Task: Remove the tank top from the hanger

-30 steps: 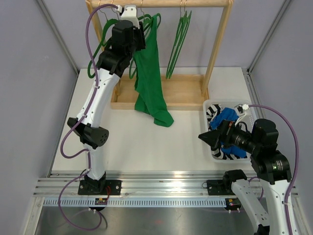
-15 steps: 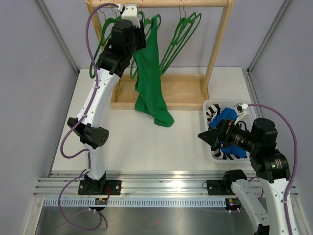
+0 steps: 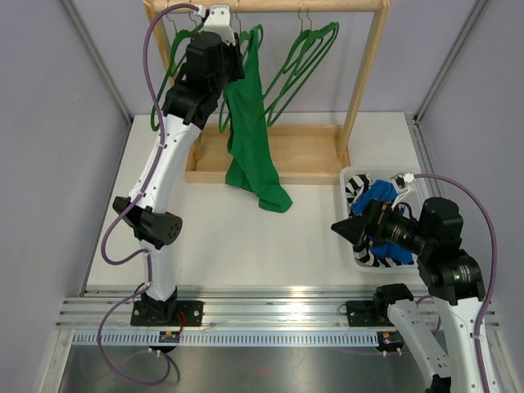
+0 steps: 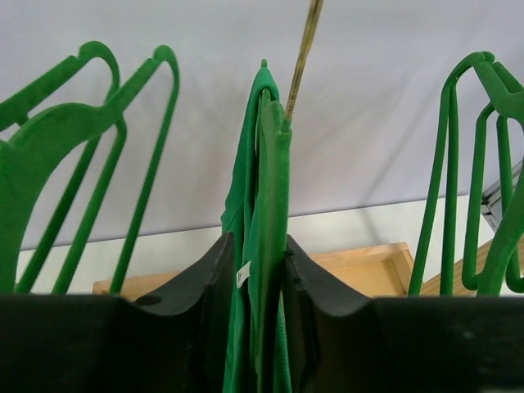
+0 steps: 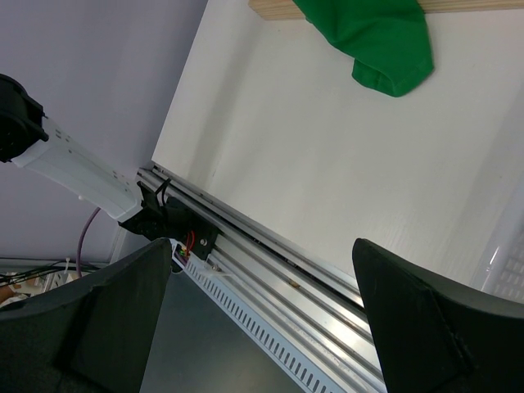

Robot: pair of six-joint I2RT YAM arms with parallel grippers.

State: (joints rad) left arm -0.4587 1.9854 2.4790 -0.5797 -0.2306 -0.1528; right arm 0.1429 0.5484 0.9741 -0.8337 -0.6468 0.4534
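Since a second ago, the empty green plastic hangers [image 3: 299, 61] on the right of the wooden clothes rack [image 3: 364, 74] have turned on their hooks, and the arms have hardly shifted. The left gripper [image 4: 255, 254] is raised at the far rail, its jaws pinched narrow on the shoulder strap of the green tank top [image 3: 250, 139]. That top hangs from the rail, its hem trailing onto the white table [image 3: 246, 246]. The right gripper [image 5: 262, 246] hovers near the white basket [image 3: 348, 176], its jaws wide and holding nothing.
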